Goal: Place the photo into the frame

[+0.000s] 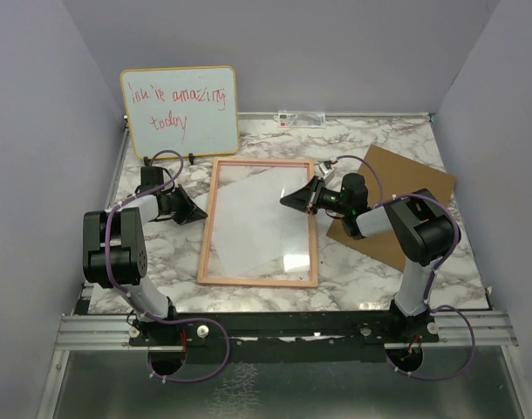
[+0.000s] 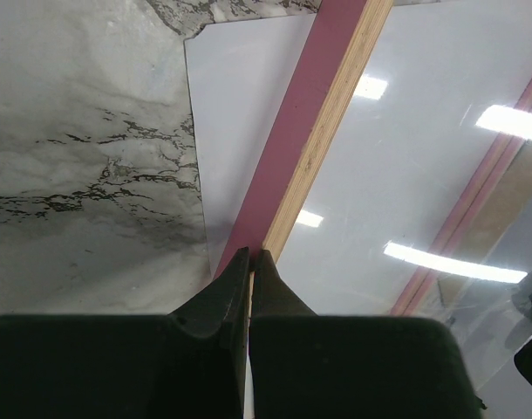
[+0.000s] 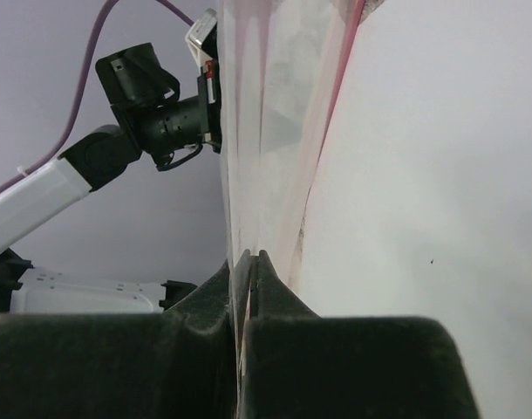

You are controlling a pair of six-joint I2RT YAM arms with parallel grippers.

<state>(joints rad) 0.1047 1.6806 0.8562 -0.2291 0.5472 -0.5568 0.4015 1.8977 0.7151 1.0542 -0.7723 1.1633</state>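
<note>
Frame (image 1: pixel 257 281) lay flat mid-table (image 1: pixel 161 253), long side running away from the arm bases. Photo (image 1: pixel 248 223) sat white side up and skewed within the frame's outline. Brown backing board (image 1: pixel 397 179) lay apart to the right, partly under the right arm (image 1: pixel 405 227) and not in the way. Whiteboard (image 1: pixel 179 109) with red writing leaned on the back wall, its lower edge close to the frame's far left corner. Left gripper (image 1: pixel 201 212) was at the frame's left rail, right gripper (image 1: pixel 288 199) reached in over the right side, and the two pointed at each other across the pane. Top cam couldn't resolve either set of jaws. Left wrist cam showed the left fingers pressed together, tips right against the rail (image 2: pixel 323 105), with nothing visible between them. It also showed what the top view hid: a photo corner (image 2: pixel 227 113) poked out past the rail onto the marble, and the rail crossed over it, so the sheet was under the frame there. Right wrist cam showed those fingers pressed together too, with a thin pale edge running into the slit. Couldn't tell if that was paper or pane. The same view caught the left arm (image 3: pixel 153 105) at the far side.
</note>
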